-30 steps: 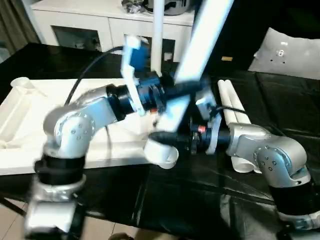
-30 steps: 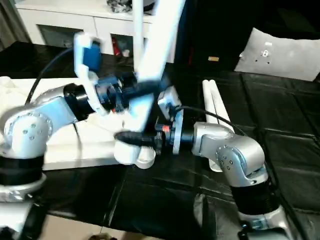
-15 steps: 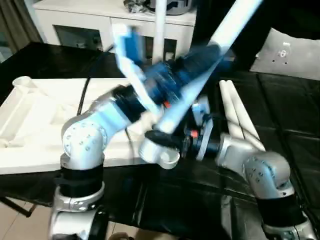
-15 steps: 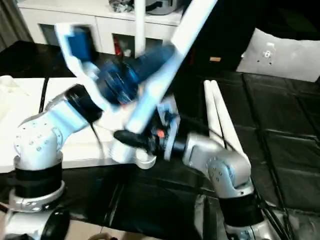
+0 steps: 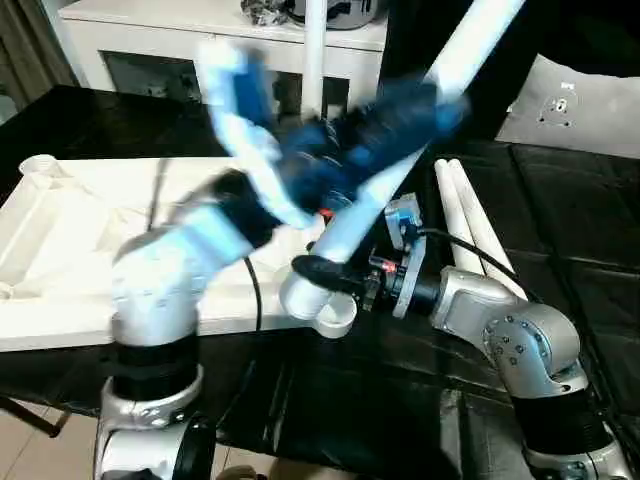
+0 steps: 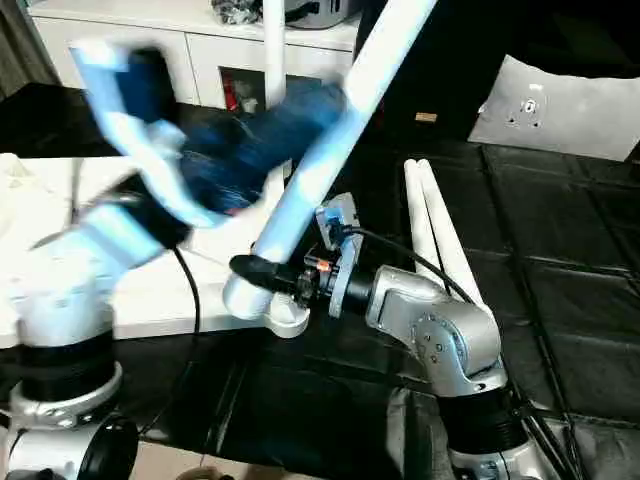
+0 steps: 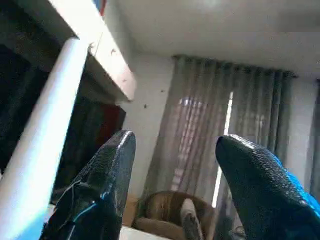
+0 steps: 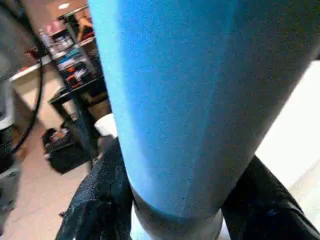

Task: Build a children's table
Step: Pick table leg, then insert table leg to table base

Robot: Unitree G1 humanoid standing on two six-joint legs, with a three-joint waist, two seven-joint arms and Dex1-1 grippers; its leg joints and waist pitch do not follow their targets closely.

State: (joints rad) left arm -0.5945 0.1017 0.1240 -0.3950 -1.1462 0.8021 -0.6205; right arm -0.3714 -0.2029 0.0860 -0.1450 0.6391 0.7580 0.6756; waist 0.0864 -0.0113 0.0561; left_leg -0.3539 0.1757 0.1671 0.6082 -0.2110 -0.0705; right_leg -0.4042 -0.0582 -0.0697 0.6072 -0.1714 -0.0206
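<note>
The tabletop (image 5: 60,240) lies upside down on the left of the black counter (image 5: 560,200), ribbed underside up, with a round socket at its near right corner. 1 leg (image 5: 400,150) is slanted over that corner: its thick end sits low at the socket, and its long axis rises far and to the right, out past the top of the head views.

The right tool (image 5: 320,272) reaches in from the right, and the right wrist view shows its 2 black fingers (image 8: 100,200) closed on either side of the leg's thick end, just above the socket. The left tool (image 7: 175,190) is open and empty, its fingers spread with only the room between them; the slanted leg runs beside it, not between them. In the head views the left arm is up beside the leg's middle.

A second leg (image 5: 313,50) stands upright farther back on the tabletop, and 2 spare legs (image 5: 470,225) lie side by side on the counter to the right.

The coming move likely turns on the tilt: the leg must swing upright, top end moving left and near, before it can seat. The left tool is nearer the upper shaft for that.
</note>
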